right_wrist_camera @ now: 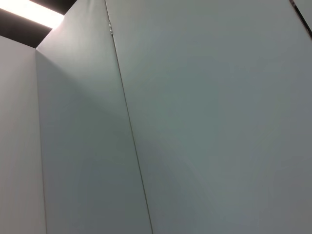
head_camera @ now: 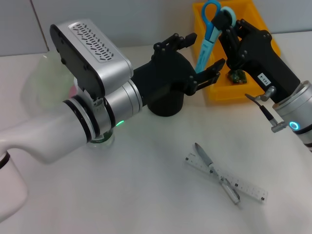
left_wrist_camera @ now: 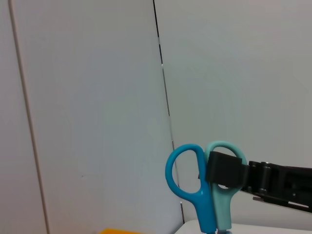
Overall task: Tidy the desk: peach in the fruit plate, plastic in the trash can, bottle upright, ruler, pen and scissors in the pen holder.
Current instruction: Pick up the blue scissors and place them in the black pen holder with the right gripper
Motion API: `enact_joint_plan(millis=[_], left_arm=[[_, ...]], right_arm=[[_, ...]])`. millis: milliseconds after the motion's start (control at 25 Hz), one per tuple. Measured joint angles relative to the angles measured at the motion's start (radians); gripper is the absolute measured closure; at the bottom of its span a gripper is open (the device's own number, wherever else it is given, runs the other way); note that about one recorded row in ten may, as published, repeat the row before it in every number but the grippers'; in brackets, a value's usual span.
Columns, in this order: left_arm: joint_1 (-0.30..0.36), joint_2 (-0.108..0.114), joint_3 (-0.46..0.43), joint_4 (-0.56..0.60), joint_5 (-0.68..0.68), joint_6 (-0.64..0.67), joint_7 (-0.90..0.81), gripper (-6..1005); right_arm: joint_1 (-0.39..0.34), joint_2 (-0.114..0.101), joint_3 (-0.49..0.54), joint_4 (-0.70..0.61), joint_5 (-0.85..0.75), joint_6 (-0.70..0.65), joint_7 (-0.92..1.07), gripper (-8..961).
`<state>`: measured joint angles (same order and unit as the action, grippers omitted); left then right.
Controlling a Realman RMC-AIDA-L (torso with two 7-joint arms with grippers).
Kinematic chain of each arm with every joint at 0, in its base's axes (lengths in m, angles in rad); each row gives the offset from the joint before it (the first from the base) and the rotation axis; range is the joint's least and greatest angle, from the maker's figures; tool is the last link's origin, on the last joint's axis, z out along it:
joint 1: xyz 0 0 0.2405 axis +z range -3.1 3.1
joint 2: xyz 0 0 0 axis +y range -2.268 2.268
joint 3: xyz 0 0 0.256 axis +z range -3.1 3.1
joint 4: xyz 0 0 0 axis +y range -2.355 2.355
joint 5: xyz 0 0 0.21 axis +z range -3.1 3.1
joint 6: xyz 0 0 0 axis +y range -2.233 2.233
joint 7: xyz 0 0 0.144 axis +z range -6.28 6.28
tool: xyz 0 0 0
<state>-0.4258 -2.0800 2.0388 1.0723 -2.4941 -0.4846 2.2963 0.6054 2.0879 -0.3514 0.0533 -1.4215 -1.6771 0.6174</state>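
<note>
My right gripper (head_camera: 223, 20) is shut on the handles of the blue scissors (head_camera: 208, 34) and holds them upright, blades down, in front of the yellow trash can (head_camera: 222, 95). In the left wrist view a black finger (left_wrist_camera: 224, 169) clamps the paler handle of the scissors (left_wrist_camera: 187, 180). My left gripper (head_camera: 197, 57) is open, with its fingers on either side of the scissors' lower tip. The clear ruler (head_camera: 243, 185) and the silver pen (head_camera: 212, 168) lie crossed on the desk (head_camera: 146, 195). The fruit plate (head_camera: 41, 85) is at far left with the pink peach (head_camera: 73, 90) behind my arm. Pen holder and bottle are mostly hidden.
A small dark green crumpled piece (head_camera: 238, 76) lies inside the trash can. A black round shape (head_camera: 165, 106) under my left wrist cannot be told apart from the arm. The right wrist view shows only grey wall panels and a ceiling light.
</note>
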Motion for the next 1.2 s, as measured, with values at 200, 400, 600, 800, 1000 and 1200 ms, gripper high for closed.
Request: enact_joint_plan(millis=[200, 400, 600, 800, 1000, 1200], left_arm=[[0.011, 0.002, -0.009, 0.006, 0.000, 0.000, 0.000, 215], [0.033, 0.005, -0.018, 0.016, 0.000, -0.006, 0.000, 215], [0.087, 0.009, -0.018, 0.033, 0.002, -0.030, 0.000, 215], [0.172, 0.011, -0.037, 0.050, 0.003, -0.089, 0.022, 215], [0.253, 0.013, -0.059, 0.085, 0.018, -0.142, 0.028, 215], [0.285, 0.014, -0.067, 0.090, 0.033, -0.182, 0.029, 215]], right_arm=[[-0.004, 0.000, 0.003, -0.003, 0.001, -0.004, 0.000, 871], [-0.018, -0.003, 0.028, -0.015, 0.001, -0.022, 0.000, 871], [-0.024, -0.005, 0.043, -0.063, 0.002, -0.023, 0.000, 867], [-0.010, -0.006, 0.045, -0.108, 0.003, -0.017, 0.008, 864], [0.017, -0.006, 0.037, -0.136, -0.004, 0.002, 0.010, 860], [0.053, -0.007, -0.012, -0.168, -0.007, 0.055, 0.011, 856]])
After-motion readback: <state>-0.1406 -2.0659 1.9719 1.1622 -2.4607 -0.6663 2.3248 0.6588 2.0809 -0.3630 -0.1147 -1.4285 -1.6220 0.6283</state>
